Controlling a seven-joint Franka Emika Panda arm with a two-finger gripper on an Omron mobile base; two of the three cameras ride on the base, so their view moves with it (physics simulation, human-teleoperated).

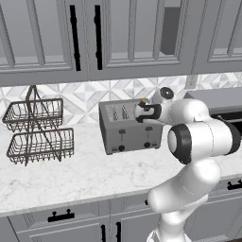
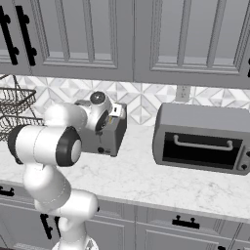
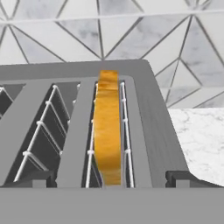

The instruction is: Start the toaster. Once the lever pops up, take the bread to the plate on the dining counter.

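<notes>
The grey four-slot toaster (image 1: pixel 124 136) stands on the marble worktop against the tiled wall, its two black levers (image 1: pixel 122 135) on the front. A golden-crusted slice of bread (image 3: pixel 107 131) stands upright in the right-hand slot, its top edge poking out (image 1: pixel 143 100). My gripper (image 3: pixel 109 180) hovers just above that slot, open, one dark fingertip (image 3: pixel 33 178) on each side of the slice and well apart from it. In the base views the hand (image 1: pixel 147 112) sits over the toaster's right end (image 2: pixel 108 137). The plate and the dining counter are out of view.
A two-tier wire basket rack (image 1: pixel 38 130) stands left of the toaster. A grey toaster oven (image 2: pixel 202 139) sits to its right. Grey wall cabinets (image 1: pixel 94 38) hang overhead, and a wall outlet (image 2: pixel 182 93) is on the tiles.
</notes>
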